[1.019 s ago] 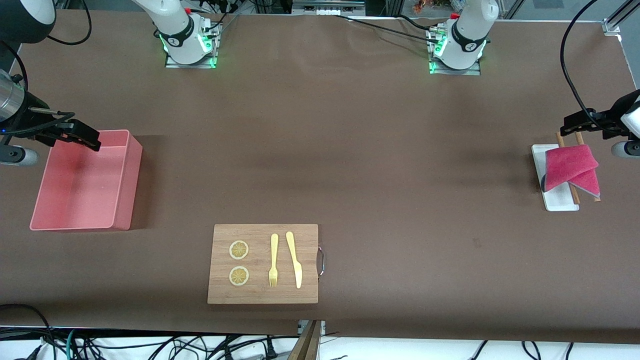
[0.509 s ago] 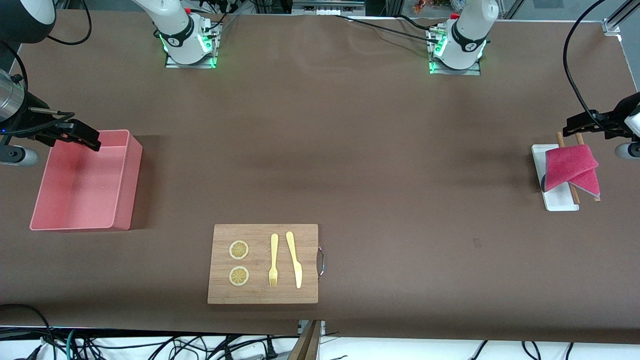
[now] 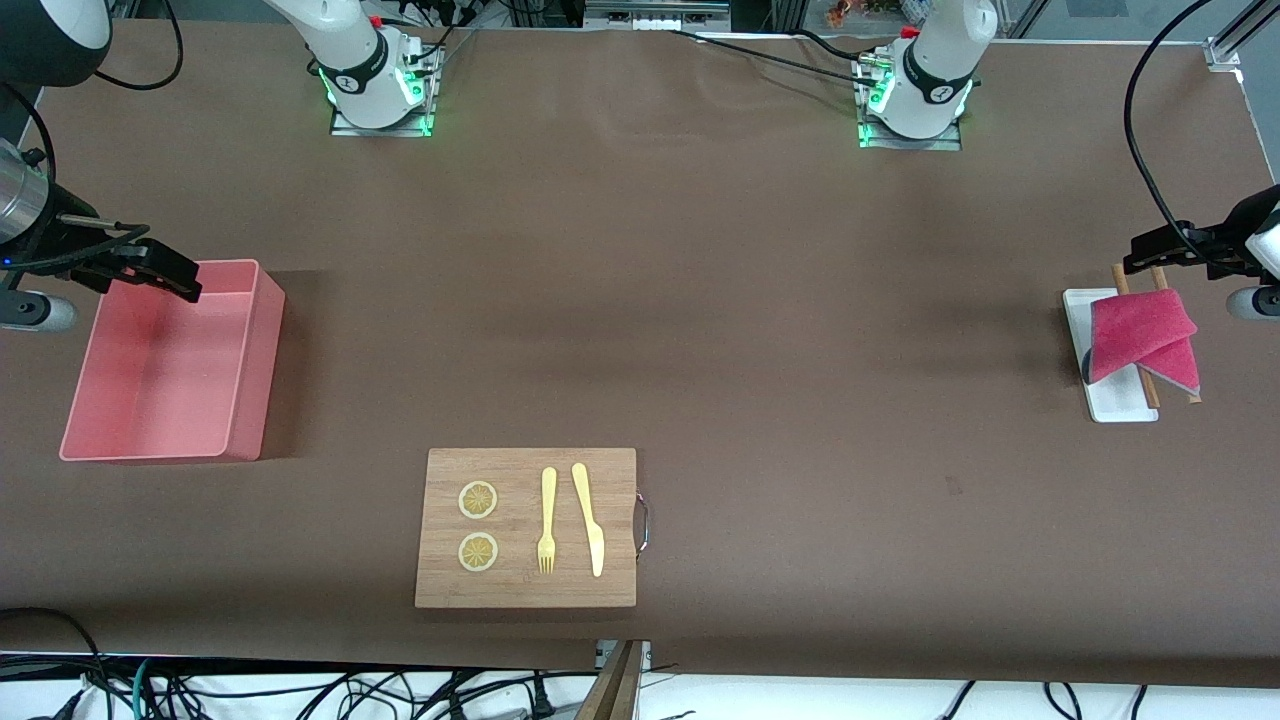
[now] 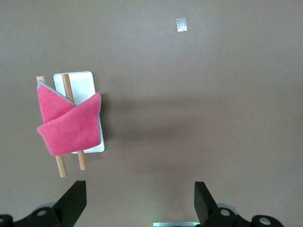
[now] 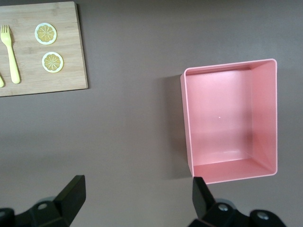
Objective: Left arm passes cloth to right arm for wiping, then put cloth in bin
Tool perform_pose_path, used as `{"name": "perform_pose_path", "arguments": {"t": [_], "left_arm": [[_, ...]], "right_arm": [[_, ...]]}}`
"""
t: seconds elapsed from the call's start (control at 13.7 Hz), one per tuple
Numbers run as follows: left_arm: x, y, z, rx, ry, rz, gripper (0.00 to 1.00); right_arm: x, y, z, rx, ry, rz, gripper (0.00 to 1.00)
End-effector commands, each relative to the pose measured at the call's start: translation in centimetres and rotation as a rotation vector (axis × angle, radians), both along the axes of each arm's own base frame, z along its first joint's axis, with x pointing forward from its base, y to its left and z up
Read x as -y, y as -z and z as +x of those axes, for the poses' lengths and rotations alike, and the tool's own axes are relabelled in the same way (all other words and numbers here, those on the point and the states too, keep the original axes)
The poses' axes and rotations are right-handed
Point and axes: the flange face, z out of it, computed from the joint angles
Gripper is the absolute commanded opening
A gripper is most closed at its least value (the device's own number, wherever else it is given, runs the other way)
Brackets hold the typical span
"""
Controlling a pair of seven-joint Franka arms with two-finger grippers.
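Wooden board (image 3: pixel 526 527): near edge of the desk (image 3: pixel 700 300), carrying two lemon slices (image 3: pixel 478 525), a yellow fork (image 3: pixel 547 520) and a yellow knife (image 3: pixel 588 518).

Bin (image 3: pixel 165 365): pink tub at the right arm's end of the desk, nothing in it.

Cloth (image 3: pixel 1142 335): magenta, folded, at the left arm's end of the desk, draped over two wooden sticks (image 3: pixel 1150 385) laid across a small white tray (image 3: pixel 1110 400).

Right hand (image 3: pixel 150 268): hangs over the bin's farther rim, fingers (image 5: pixel 71 194) spread wide, holding nothing.

Left hand (image 3: pixel 1165 247): hangs over the desk just past the tray's farther end, fingers (image 4: pixel 73 201) spread wide, holding nothing.
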Motion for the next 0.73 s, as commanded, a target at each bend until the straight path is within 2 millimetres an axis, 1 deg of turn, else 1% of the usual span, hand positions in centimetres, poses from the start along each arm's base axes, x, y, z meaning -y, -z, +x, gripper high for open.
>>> {"name": "perform_pose_path", "arguments": {"t": [0.0,0.22,0.36,0.51,0.66], "left_arm": [[0.21,-0.21,0.14,0.012,0.003,-0.020,1.00],[0.69,0.02,0.20,0.008,-0.001,-0.022,1.00],[0.58,0.11,0.22,0.006,-0.001,-0.021,1.00],[0.48,0.11,0.21,0.006,-0.002,-0.019,1.00],[0.45,0.65,0.45,-0.005,-0.001,-0.010,1.00]], "right_arm": [[0.28,-0.45,0.27,0.006,0.007,-0.006,1.00],[0.01,-0.43,0.23,0.003,0.003,-0.005,1.00],[0.26,-0.44,0.26,0.005,0.006,-0.004,1.00],[0.01,-0.45,0.26,0.006,0.001,-0.005,1.00],[-0.01,-0.45,0.26,0.006,0.002,-0.004,1.00]]}}
